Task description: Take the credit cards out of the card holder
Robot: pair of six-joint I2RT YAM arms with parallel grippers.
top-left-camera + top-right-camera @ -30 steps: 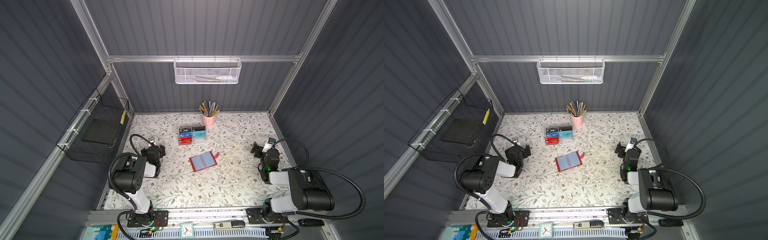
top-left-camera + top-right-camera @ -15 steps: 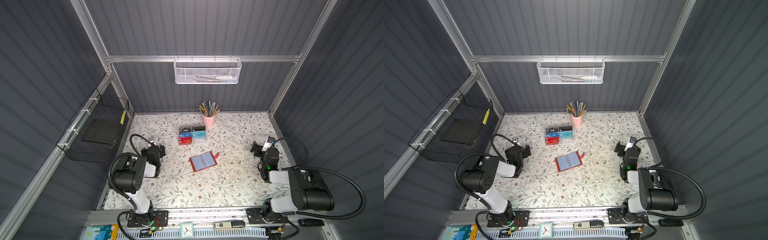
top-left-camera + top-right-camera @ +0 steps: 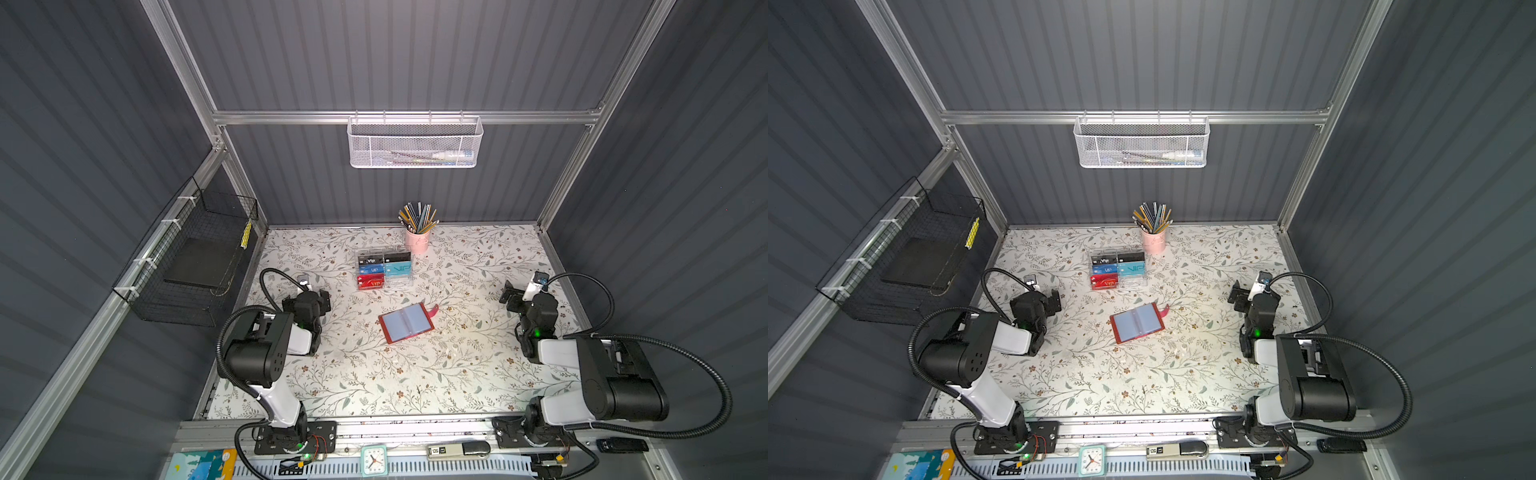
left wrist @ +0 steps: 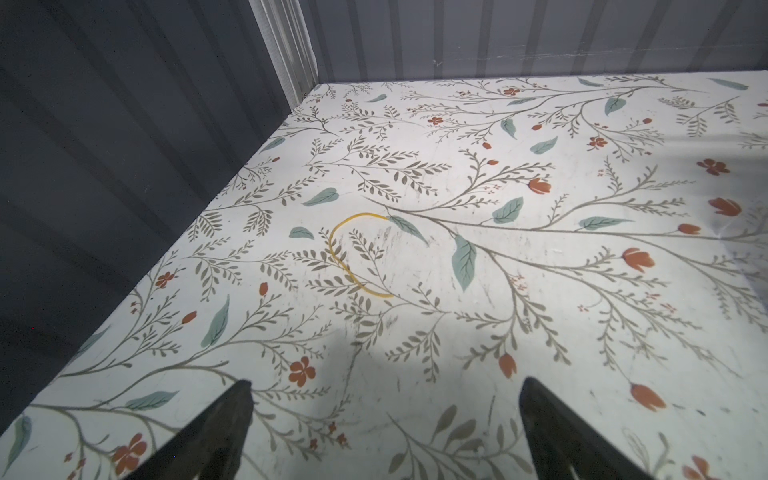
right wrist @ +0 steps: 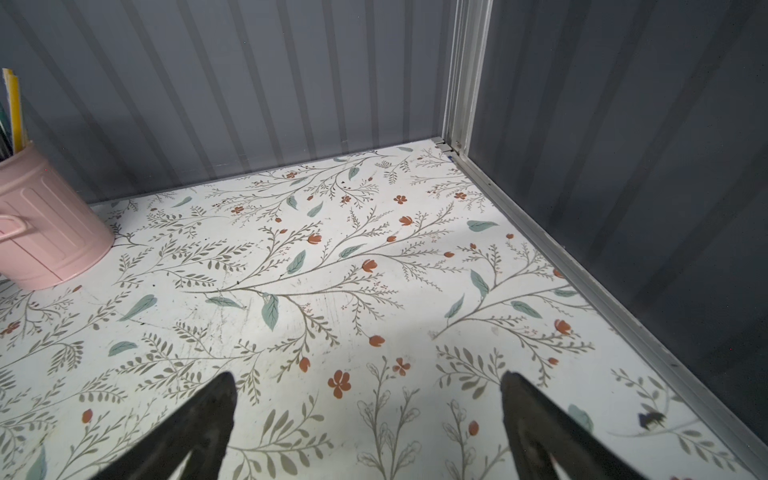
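Note:
The card holder (image 3: 406, 323) (image 3: 1137, 323), a red booklet with a snap tab, lies open in the middle of the floral table, blue-grey sleeves facing up. Whether credit cards sit in those sleeves I cannot tell from the top views. My left gripper (image 3: 322, 300) (image 4: 384, 384) rests low at the table's left side, well apart from the holder, open and empty. At the right side my right gripper (image 3: 510, 299) (image 5: 368, 378) is also open with nothing between its fingers. Neither wrist view shows the holder.
Behind the holder stands a clear compartmented box (image 3: 384, 270) with black, blue, red and teal VIP cards. A pink pencil cup (image 3: 417, 241) (image 5: 45, 232) is at the back. A yellow rubber band (image 4: 353, 253) lies ahead of the left gripper. Wire baskets hang on the left (image 3: 195, 257) and back (image 3: 414, 143) walls.

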